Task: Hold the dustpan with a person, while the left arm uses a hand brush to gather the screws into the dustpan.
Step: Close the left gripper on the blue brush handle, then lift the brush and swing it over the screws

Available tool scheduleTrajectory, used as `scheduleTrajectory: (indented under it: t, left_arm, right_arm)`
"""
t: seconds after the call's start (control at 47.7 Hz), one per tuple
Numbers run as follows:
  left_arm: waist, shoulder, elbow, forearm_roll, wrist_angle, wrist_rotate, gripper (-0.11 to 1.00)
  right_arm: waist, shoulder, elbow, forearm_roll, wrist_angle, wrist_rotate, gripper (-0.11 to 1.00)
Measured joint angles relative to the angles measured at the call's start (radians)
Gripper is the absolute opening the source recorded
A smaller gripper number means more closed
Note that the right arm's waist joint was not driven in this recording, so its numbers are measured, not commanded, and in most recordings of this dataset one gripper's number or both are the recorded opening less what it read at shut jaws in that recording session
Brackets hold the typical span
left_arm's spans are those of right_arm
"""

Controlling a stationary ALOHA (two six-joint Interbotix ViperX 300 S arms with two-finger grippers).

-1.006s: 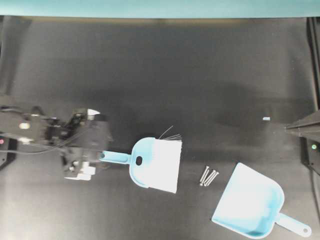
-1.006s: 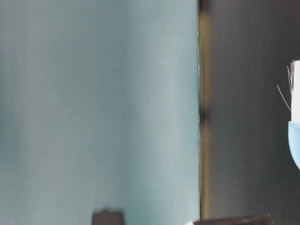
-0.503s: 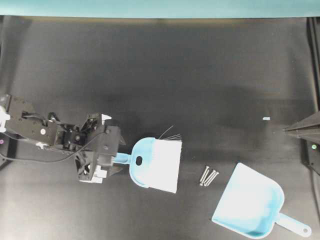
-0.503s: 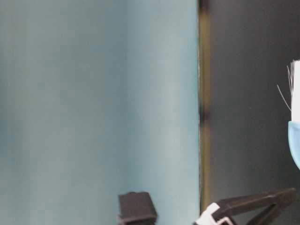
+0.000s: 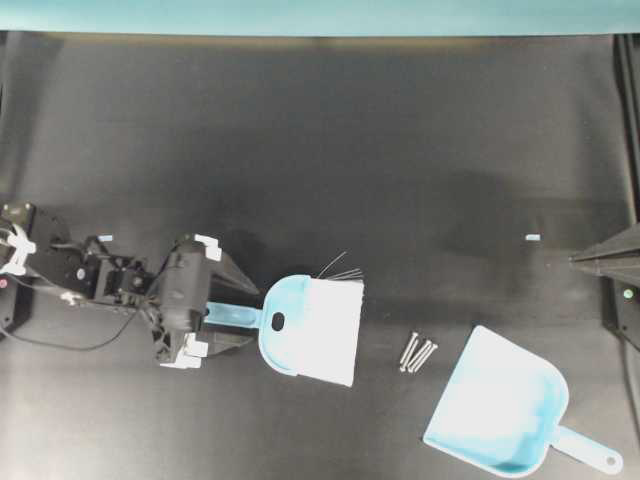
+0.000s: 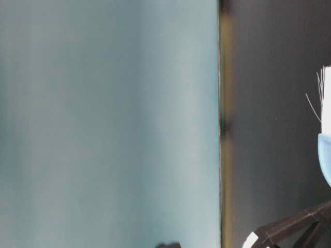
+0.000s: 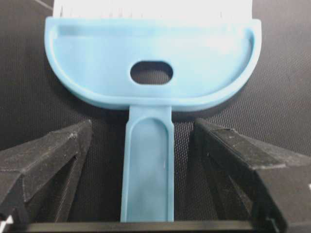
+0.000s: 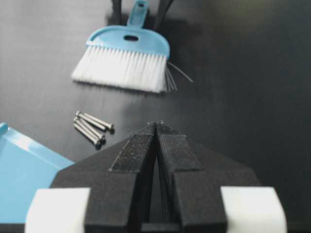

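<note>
Low over the black tabletop [image 5: 320,130], your left arm [image 5: 90,280] stretches in from the left edge, its tool [image 5: 238,316] spread wide with one finger [image 7: 48,160] on each side of the hand brush [image 5: 310,320] handle. Neither finger touches the slim blue handle; bare mat shows in the gaps on both sides in the wrist view. You can see the brush lying flat, its handle pointing back at the arm and its white bristles fanned toward the right, a few pale stray hairs sticking out at the upper corner.

Just beyond the bristles, the four screws [image 5: 418,352] lie bunched together, clear of the brush. Right of them, near but not touching, sits the dustpan [image 5: 500,405], its wide mouth turned up-left toward the screws and its handle running off toward the lower right corner.

Your right tool [image 8: 156,127] hangs at the right edge with its fingers pressed together on nothing, aimed across the screws and brush. A small pale fleck [image 5: 532,237] marks the mat near it. A teal wall [image 5: 320,15] borders the far edge of the tabletop.
</note>
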Motion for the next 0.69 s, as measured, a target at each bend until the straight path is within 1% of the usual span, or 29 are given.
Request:
scheduleTrajectory:
  t: [0.168,0.252,0.335,0.44,0.461,0.692]
  left_arm:
    - [-0.006,0.046,0.000,0.000,-0.075,-0.006,0.79]
    - [-0.012,0.063,-0.011,0.000,-0.081,-0.008,0.71]
    - [-0.021,0.069,-0.021,0.000,-0.077,-0.009,0.57]
    - [-0.034,0.067,-0.029,0.002,-0.055,-0.015,0.31]
    - [-0.032,0.069,-0.029,0.000,-0.048,-0.015,0.30]
    - [-0.031,0.032,-0.035,0.000,0.025,-0.018,0.31]
  right_arm:
    - [0.000,0.000,0.000,0.000,0.000,0.000,0.00]
    - [0.000,0.000,0.000,0.000,0.000,0.000,0.00]
    - [0.000,0.000,0.000,0.002,0.000,0.000,0.00]
    - [0.000,0.000,0.000,0.000,0.000,0.000,0.00]
    - [0.000,-0.002,0.000,0.002,0.000,0.000,0.00]
    - [0.000,-0.002,0.000,0.000,0.000,0.000,0.00]
